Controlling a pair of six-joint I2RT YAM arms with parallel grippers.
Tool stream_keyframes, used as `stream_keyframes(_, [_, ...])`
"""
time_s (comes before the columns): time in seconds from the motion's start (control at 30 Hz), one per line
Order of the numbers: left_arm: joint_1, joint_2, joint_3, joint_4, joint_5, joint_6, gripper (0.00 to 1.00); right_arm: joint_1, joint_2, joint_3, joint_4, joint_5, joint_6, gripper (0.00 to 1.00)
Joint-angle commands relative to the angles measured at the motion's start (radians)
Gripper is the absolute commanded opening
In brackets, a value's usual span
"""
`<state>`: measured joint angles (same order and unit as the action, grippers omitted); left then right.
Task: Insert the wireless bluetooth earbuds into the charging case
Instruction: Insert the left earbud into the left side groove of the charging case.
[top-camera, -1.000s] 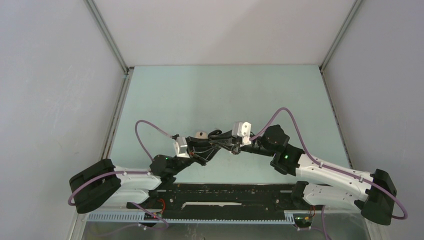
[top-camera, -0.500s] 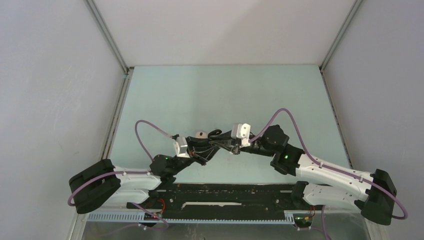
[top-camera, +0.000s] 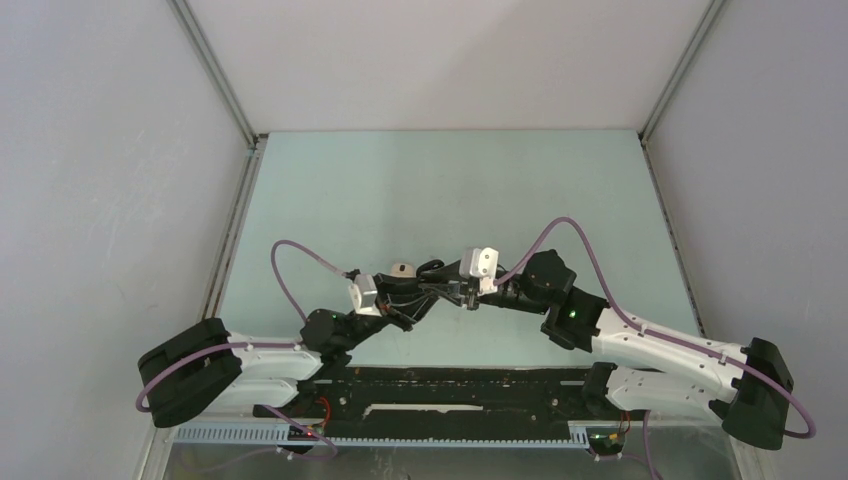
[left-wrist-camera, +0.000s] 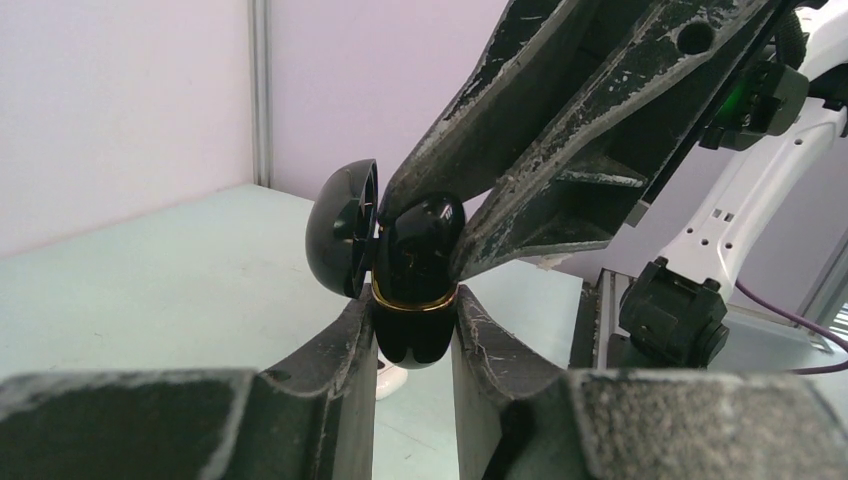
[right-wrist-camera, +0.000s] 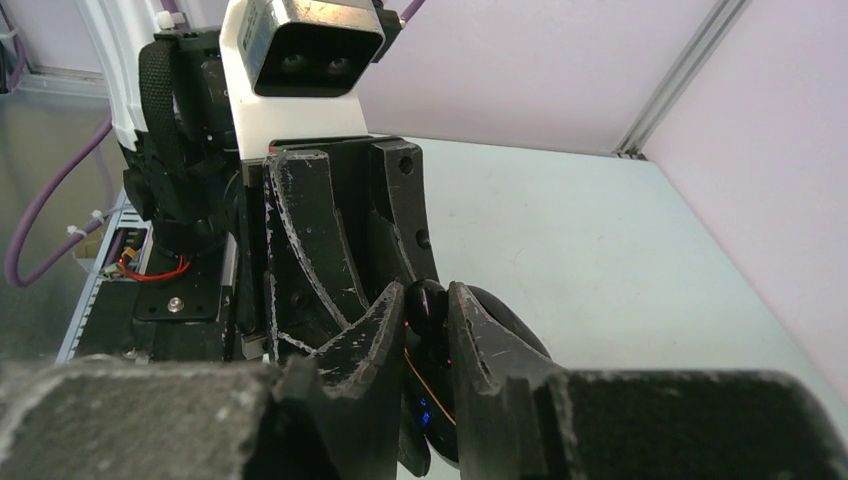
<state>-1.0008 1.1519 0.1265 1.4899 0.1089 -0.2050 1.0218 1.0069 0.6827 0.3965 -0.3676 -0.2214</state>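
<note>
My left gripper (left-wrist-camera: 412, 312) is shut on the lower half of a black charging case (left-wrist-camera: 412, 345) with a gold rim. It holds the case upright above the table, with the lid (left-wrist-camera: 338, 232) hinged open to the left. My right gripper (right-wrist-camera: 428, 300) is opening around a black earbud (right-wrist-camera: 424, 304). The earbud is at the case's open top, where the earbud (left-wrist-camera: 420, 232) sits against the gold rim. The case (right-wrist-camera: 445, 405) shows small blue lights under the right fingers. In the top view the two grippers (top-camera: 440, 288) (top-camera: 467, 294) meet mid-table. No other earbuds are in view.
A small white object (top-camera: 402, 268) lies on the pale green table (top-camera: 450, 190) just behind the left gripper; it also shows under the case in the left wrist view (left-wrist-camera: 392, 380). Grey walls enclose three sides. A black rail (top-camera: 450, 390) runs along the near edge.
My right gripper has started to open around the earbud. The left arm has stayed almost still.
</note>
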Motion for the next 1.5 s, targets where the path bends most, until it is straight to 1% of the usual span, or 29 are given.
stream_keyframes(0.0, [0.004, -0.005, 0.002, 0.101, 0.012, 0.038, 0.0, 0.005, 0.001, 0.041, -0.084, 0.041, -0.008, 0.25])
stream_keyframes(0.43, [0.004, 0.005, 0.001, 0.101, 0.026, 0.034, 0.0, 0.006, -0.007, 0.064, -0.101, 0.033, -0.035, 0.27])
stream_keyframes(0.67, [0.004, 0.002, -0.002, 0.101, 0.021, 0.032, 0.0, 0.009, -0.025, 0.081, -0.171, -0.007, -0.109, 0.29])
stream_keyframes(0.9, [0.004, 0.014, 0.003, 0.101, 0.031, 0.027, 0.0, 0.01, -0.037, 0.1, -0.184, -0.025, -0.152, 0.3])
stream_keyframes(0.97, [0.004, 0.015, 0.004, 0.101, 0.037, 0.027, 0.0, 0.016, -0.036, 0.101, -0.188, -0.032, -0.186, 0.3])
stream_keyframes(1.07, [0.004, 0.017, 0.002, 0.102, 0.04, 0.03, 0.0, 0.028, -0.031, 0.101, -0.179, -0.017, -0.229, 0.3])
stream_keyframes(1.47, [0.004, 0.02, 0.002, 0.101, 0.053, 0.027, 0.0, 0.03, -0.017, 0.134, -0.199, -0.004, -0.294, 0.34])
